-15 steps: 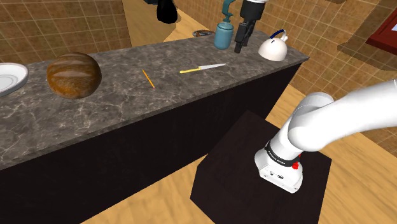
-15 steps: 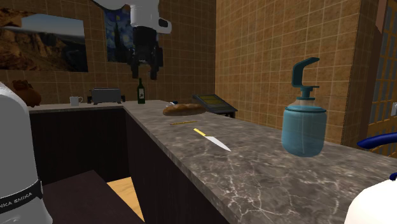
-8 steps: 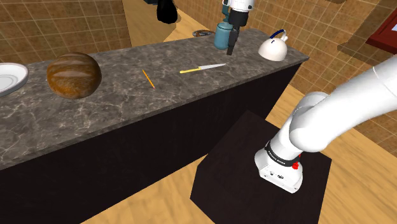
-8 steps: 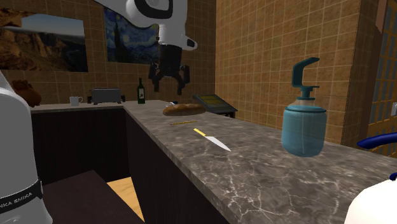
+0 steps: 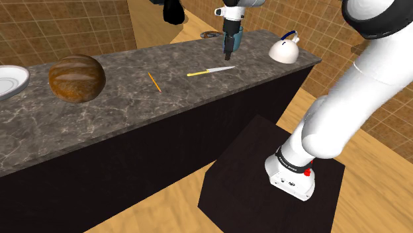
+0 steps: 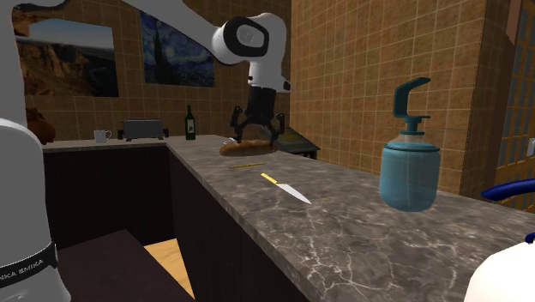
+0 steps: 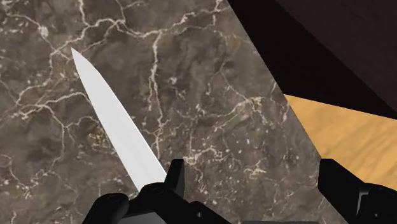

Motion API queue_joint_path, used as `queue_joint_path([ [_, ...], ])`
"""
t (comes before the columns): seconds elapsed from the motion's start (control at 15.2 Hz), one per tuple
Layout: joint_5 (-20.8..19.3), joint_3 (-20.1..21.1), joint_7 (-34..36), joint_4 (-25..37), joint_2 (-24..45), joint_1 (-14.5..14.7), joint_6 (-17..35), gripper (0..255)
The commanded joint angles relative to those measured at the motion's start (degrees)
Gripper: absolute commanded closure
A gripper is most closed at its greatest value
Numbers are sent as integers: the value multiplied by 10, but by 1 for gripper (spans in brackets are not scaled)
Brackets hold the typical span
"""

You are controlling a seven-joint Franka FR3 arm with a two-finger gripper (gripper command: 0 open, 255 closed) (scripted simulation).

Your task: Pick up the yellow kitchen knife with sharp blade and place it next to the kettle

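Item: yellow-handled knife (image 5: 210, 70), flat on marble counter (image 5: 99, 126), unheld.
The blade tip is pointed toward the white kettle (image 5: 284, 49), from which it is set apart. The black gripper (image 5: 229, 47) is held above the blade end, fingers spread wide, nothing clasped; in the wrist view the pale blade is seen beside one finger.

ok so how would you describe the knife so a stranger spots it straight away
Start at the long dark veined counter. On it, between the round brown loaf and the white kettle, lies the knife. Unlike the thin orange stick beside it, it has a pale pointed blade and a yellow handle.
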Motion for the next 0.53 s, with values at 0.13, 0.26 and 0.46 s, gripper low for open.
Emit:
queue_joint_path([
  [0.13,44,-2,-104,76,105,-9,5,0],
  [0.26,63,4,-148,119,156,-18,1,0],
  [0.46,87,20,-206,190,231,-34,-8,0],
])
